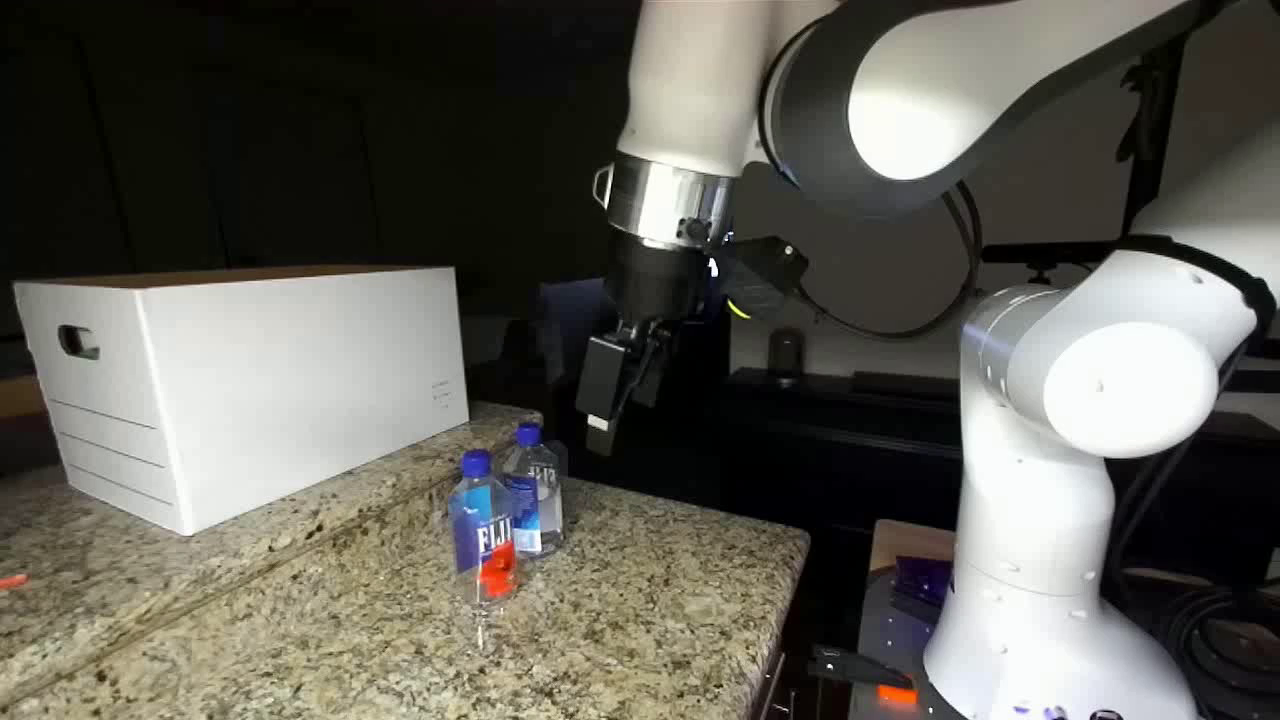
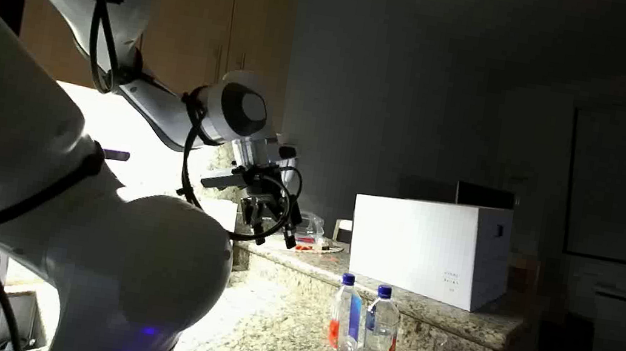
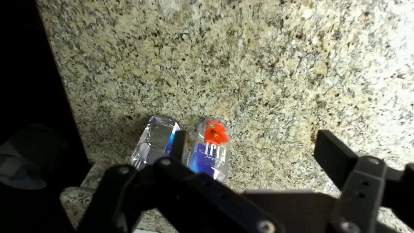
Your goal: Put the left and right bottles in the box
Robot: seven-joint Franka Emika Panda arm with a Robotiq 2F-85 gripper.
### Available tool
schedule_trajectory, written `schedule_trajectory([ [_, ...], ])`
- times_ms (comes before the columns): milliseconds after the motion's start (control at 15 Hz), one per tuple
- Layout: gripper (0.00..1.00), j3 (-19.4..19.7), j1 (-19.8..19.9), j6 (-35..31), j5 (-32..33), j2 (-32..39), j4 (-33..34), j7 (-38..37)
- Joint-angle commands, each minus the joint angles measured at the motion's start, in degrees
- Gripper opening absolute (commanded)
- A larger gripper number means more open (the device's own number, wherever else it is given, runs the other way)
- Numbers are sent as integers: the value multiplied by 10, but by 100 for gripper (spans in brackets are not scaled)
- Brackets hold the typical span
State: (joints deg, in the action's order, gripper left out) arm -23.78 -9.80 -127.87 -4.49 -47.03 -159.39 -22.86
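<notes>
The left bottle (image 1: 482,540) and the right bottle (image 1: 537,492) stand upright on the worktop (image 1: 660,600), just beside each other. In an exterior view, the right one is at two o'clock from the left one, which slightly overlaps it (the left one's red print faces this camera). Out at ten o'clock from the pair, on a raised ledge (image 1: 260,525), sits the box (image 1: 270,395), a dark slot (image 1: 78,342) in its end. The jaws hang there at about two o'clock from the bottles, higher up and apart from both. In the wrist view they are spread wide, one at nine o'clock from the other, with worktop and part of the left bottle showing across the gap. In an exterior view, the arm (image 1: 690,90) runs up from the jaws toward twelve o'clock, and its base (image 1: 1040,640) stands at four o'clock from them, past the worktop's edge.
</notes>
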Motion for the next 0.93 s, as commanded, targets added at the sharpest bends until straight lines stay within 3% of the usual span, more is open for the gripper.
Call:
schedule_trajectory([
  [0, 100, 7, -6, 3, 7, 3, -4, -5],
  [533, 100, 2, 2, -5, 17, 8, -5, -12],
  [867, 100, 9, 56, -97, 33, 97, 40, -12],
])
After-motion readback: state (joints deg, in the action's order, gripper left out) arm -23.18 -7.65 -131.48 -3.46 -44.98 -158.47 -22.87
